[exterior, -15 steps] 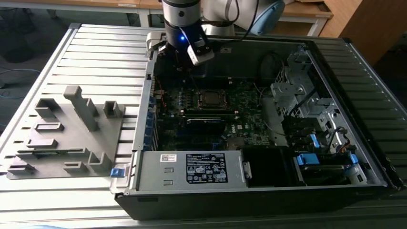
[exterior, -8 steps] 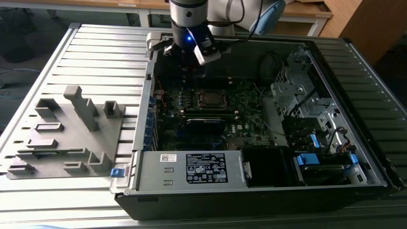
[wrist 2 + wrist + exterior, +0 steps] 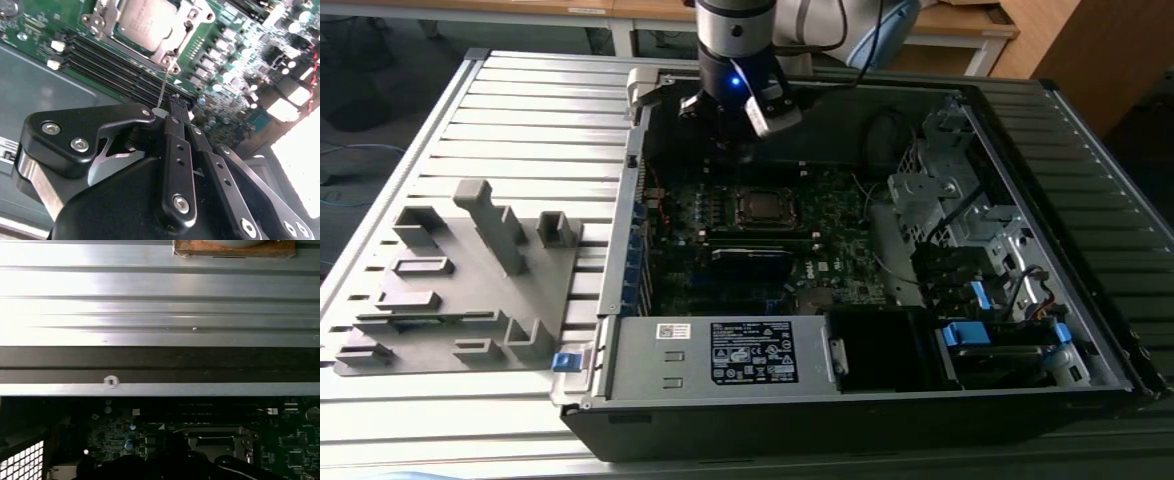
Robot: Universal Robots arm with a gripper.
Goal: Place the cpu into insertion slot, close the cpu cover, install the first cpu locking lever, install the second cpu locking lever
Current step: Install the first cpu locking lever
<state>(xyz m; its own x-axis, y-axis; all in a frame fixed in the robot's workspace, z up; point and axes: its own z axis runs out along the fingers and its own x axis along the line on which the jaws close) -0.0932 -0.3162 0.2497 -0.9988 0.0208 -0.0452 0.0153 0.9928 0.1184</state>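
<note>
One slatted silver metal bench (image 3: 520, 110) carries everything, and on it lies an open black computer case (image 3: 854, 425) with its side panel off. On the bench at the exterior view's left, beside the case, sits a grey moulded fixture block (image 3: 467, 270) with upright posts and shallow pockets. Inside the case a green motherboard (image 3: 35, 35) lies flat, with a silver power supply box (image 3: 640, 365) along the case's near wall.

The black gripper (image 3: 736, 150) hangs inside the case above the motherboard, at the far side of the small square black insertion slot (image 3: 762, 207). In the second wrist view the gripper (image 3: 175, 98) has its jaws drawn together at the tip.

The thin square silver cpu cover (image 3: 172, 46) lies down flat over the slot, framing the cpu (image 3: 145, 20), a small flat square chip with a dull silver-grey top that sits in the slot and shows through the cover's cut-out. Long narrow black memory slots (image 3: 115, 70) run alongside the socket.

A thin silver wire locking lever (image 3: 169, 75) rises from the cover's corner at a slant, and its free end reaches just beside the closed jaws; they do not pinch it but only stand next to it.
</note>
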